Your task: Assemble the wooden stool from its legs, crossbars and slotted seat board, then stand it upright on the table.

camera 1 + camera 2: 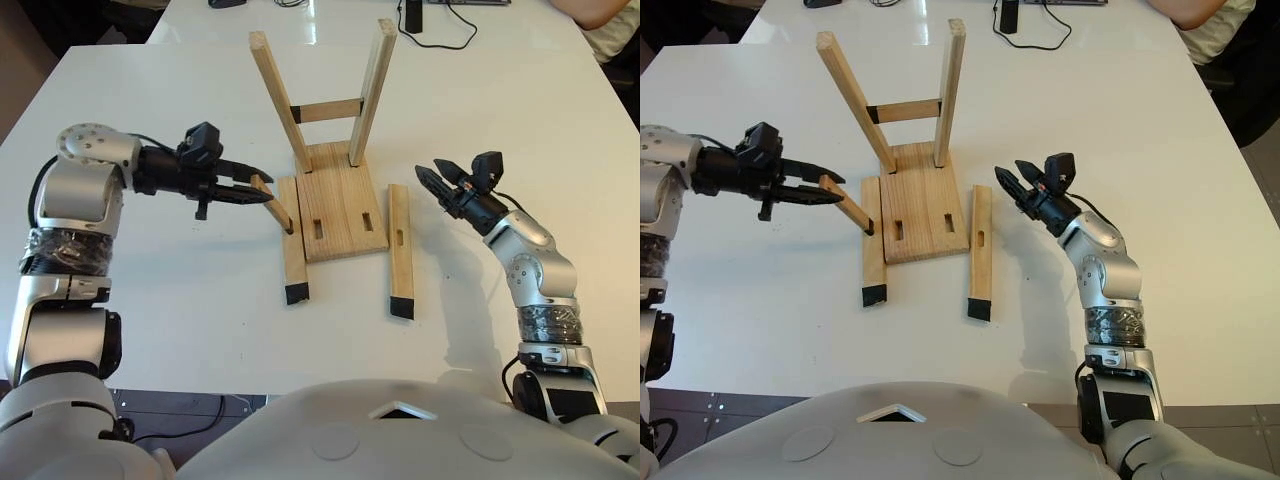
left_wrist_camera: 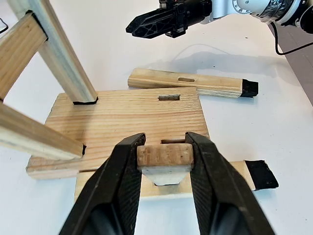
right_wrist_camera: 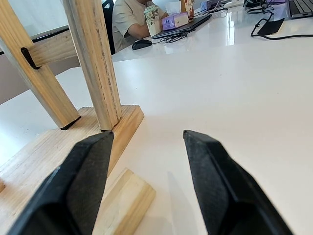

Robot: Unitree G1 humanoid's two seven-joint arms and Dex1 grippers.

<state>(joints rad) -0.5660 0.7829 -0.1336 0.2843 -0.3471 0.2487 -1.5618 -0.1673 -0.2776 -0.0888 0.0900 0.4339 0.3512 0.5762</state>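
A glossy white table with the stool about half assembled.

From the left: the left gripper is clamped on a short wooden crossbar, whose lower end meets the black-tipped loose leg lying just beside the flat slotted seat board. Two pale upright legs stand in the board, joined by a fitted crossbar. A second loose leg lies just to the right of the board. The right gripper hovers near it with its fingers spread and nothing in them. In my judgement, two legs, this crossbar and the turning upright are left to do.

Head stereo pair high above table; both wrist cameras close on seat board.
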